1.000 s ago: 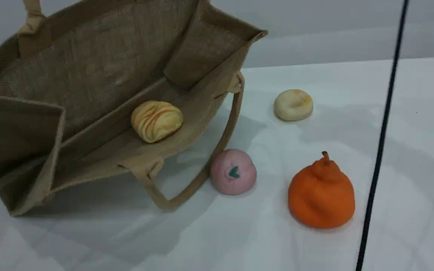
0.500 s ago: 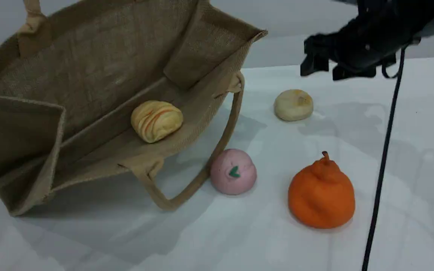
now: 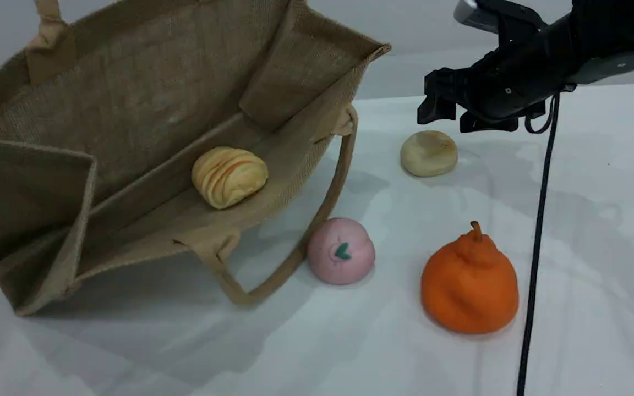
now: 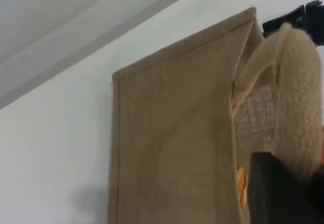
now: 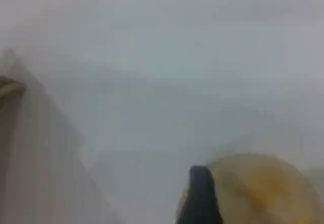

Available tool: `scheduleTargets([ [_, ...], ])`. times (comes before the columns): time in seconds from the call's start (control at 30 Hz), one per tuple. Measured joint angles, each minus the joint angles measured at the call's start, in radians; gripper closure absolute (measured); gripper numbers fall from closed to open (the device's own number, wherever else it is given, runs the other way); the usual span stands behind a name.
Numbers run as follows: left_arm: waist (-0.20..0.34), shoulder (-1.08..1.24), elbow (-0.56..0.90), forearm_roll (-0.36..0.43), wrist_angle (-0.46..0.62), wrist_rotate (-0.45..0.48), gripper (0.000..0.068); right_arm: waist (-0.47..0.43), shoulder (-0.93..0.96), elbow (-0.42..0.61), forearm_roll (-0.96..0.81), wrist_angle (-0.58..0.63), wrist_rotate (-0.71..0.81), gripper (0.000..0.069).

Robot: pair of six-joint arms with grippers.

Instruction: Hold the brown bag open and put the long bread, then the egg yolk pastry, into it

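Note:
The brown bag (image 3: 130,110) stands open at the left, its mouth facing the camera. The long bread (image 3: 229,176) lies inside it on the lower wall. The bag's upper handle (image 4: 298,97) is pinched in my left gripper (image 4: 276,188), which is shut on it; this gripper is out of the scene view. The egg yolk pastry (image 3: 428,153) rests on the table to the right of the bag. My right gripper (image 3: 463,118) hangs open just above and behind the pastry. In the blurred right wrist view one fingertip (image 5: 200,193) sits beside the pastry (image 5: 263,188).
A pink ball (image 3: 341,251) with a green mark lies against the bag's lower handle (image 3: 295,253). An orange pear-shaped fruit (image 3: 469,283) stands at the front right. A black cable (image 3: 537,247) hangs down from the right arm across the table.
The right arm has come into the scene from the top right and moved down and left over the pastry. Bag, bread and left grip are unchanged.

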Motion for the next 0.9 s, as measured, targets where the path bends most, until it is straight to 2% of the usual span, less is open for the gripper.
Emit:
scheduleTargets([
  [0.4, 0.000, 0.000, 0.000, 0.001, -0.001, -0.007, 0.0598, 0.021, 0.055, -0.006, 0.004, 0.024, -0.005, 0.0207],
  [0.5, 0.000, 0.000, 0.000, 0.001, -0.001, -0.007, 0.0598, 0.033, 0.056, -0.006, 0.003, 0.021, -0.012, 0.0225],
  [0.57, 0.000, 0.000, 0.000, 0.001, -0.001, -0.007, 0.0598, 0.039, 0.056, -0.006, 0.003, 0.018, -0.020, 0.0270],
  [0.63, 0.000, 0.000, 0.000, 0.001, -0.001, -0.007, 0.0598, 0.039, 0.056, -0.006, 0.003, 0.024, -0.026, 0.0345],
  [0.8, 0.000, 0.000, 0.000, 0.001, -0.001, -0.007, 0.0598, 0.039, 0.055, -0.005, -0.012, 0.057, -0.027, 0.0611],
  [0.9, 0.000, 0.000, 0.000, 0.001, -0.001, -0.007, 0.0598, 0.037, 0.038, -0.004, -0.084, 0.089, -0.022, 0.0652],
])
